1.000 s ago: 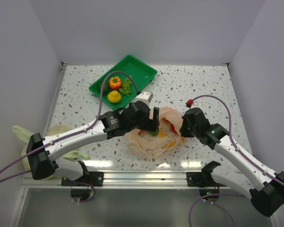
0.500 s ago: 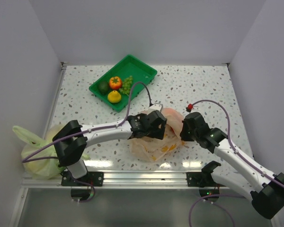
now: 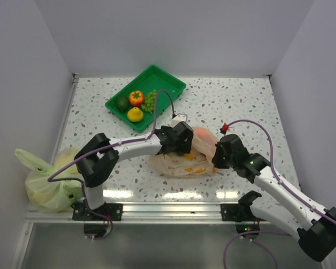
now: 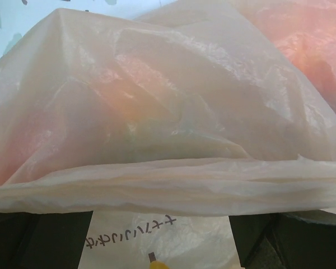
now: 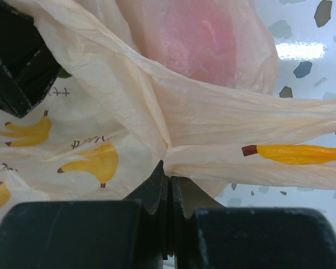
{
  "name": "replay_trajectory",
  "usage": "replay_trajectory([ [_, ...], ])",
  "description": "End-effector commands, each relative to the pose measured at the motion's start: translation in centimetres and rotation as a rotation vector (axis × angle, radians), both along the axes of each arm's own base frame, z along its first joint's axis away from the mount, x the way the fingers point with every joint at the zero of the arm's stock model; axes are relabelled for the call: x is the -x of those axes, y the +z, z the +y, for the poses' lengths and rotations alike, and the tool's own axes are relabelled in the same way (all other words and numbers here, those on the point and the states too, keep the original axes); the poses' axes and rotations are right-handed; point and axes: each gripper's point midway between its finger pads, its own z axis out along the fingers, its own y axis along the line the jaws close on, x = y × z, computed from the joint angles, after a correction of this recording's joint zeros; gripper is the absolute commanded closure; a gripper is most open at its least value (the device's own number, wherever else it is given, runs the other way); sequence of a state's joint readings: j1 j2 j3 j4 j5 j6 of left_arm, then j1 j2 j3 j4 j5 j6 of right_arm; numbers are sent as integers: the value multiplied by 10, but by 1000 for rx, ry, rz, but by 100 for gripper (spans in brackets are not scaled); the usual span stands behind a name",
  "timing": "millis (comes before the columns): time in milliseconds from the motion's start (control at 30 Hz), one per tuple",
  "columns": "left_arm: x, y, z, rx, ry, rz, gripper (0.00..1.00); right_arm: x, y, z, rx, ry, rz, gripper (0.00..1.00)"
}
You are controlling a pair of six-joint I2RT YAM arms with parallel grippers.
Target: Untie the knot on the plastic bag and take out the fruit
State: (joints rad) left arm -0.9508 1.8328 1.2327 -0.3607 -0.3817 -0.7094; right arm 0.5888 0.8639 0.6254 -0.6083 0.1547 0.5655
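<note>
The pale orange plastic bag [image 3: 182, 162] with banana prints lies between the arms. My left gripper [image 3: 179, 140] is pressed onto its far side. In the left wrist view its fingers [image 4: 42, 238] stand wide apart with bag film [image 4: 168, 185] lying across them. My right gripper [image 3: 217, 156] is shut on a bunched fold of film [image 5: 169, 151] at the bag's right edge. A peach-pink fruit [image 5: 196, 39] shows through the film, also in the top view [image 3: 204, 135]. Another orange fruit [image 4: 129, 109] glows through it. I cannot make out the knot.
A green tray [image 3: 168, 81] at the back holds a dark green fruit [image 3: 122, 103], a red-orange one [image 3: 136, 98], a grape bunch [image 3: 149, 101] and a yellow one [image 3: 135, 114]. A yellow-green bag [image 3: 47, 182] sits at the near left. Side walls are close.
My left arm has dropped and stretched out, and its gripper has pushed down onto the bag. The bag is flatter and stretched sideways. My right gripper has kept its hold.
</note>
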Motion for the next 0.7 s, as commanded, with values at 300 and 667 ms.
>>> replay_trajectory([
  [300,-44,9,-15,14,41,-177,5,5,-2,14,-71,35,8,100],
  [667,-55,-3,-25,18,43,-212,19,7,-1,17,-91,31,21,100],
])
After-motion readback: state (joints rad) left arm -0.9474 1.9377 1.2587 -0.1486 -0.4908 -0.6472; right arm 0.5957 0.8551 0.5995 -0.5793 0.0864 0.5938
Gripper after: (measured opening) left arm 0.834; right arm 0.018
